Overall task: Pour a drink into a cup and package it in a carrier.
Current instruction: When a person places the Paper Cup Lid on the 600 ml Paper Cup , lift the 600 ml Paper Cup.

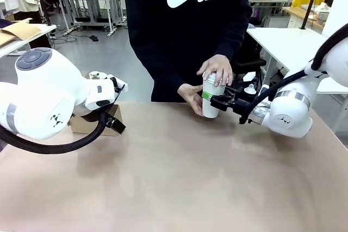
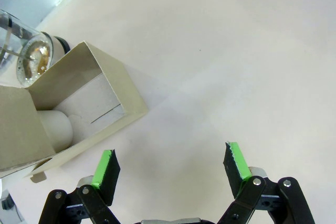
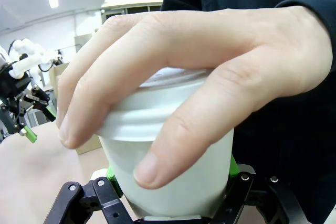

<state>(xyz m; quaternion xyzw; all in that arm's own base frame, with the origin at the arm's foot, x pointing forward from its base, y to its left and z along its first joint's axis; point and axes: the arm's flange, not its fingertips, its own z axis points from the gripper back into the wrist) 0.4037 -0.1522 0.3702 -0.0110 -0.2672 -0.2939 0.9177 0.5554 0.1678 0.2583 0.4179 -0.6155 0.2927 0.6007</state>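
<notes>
The white paper cup (image 1: 210,101) is held up with a white lid above the table near its far edge. One of the person's hands (image 1: 217,69) presses on the lid and the other holds its side. My right gripper (image 1: 213,102) is shut on the cup's lower body; the right wrist view shows the cup (image 3: 173,145) between the green pads (image 3: 111,174). My left gripper (image 2: 170,163) hangs open over bare table, beside the brown carrier (image 2: 113,90). The carrier (image 1: 81,124) sits at far left, partly behind my left arm. The glass pitcher (image 2: 23,56) lies just beyond it, with only brown traces of the drink showing.
A white rounded object (image 2: 52,127) sits inside the carrier's compartment. The tan tabletop (image 1: 179,177) stretches wide between the arms. The person in a black hoodie (image 1: 185,25) stands close against the far edge.
</notes>
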